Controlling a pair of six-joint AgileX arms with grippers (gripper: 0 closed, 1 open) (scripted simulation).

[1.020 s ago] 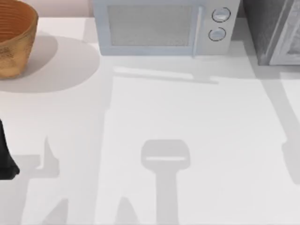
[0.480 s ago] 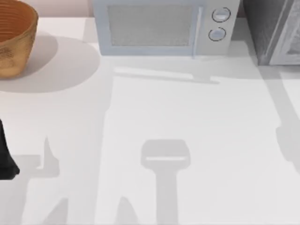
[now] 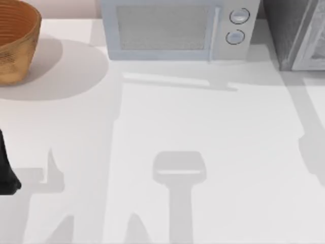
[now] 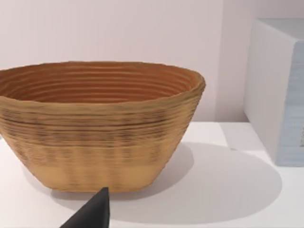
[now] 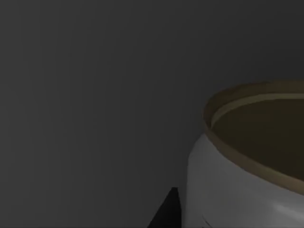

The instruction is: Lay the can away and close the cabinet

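Dim grey cabinet interior surrounds the right hand [image 5: 166, 213]; its grip I cannot tell. Hard beside it stands the can [image 5: 247, 161], inside the cabinet [image 3: 297, 35]. Likely placing; next, release, withdraw, shut the door.

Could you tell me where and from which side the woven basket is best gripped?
Judging by its shape, pinch the basket at its thin open rim, coming from above: its walls flare outward, too wide to span. The left gripper sits nearby, so the near rim seems easiest.
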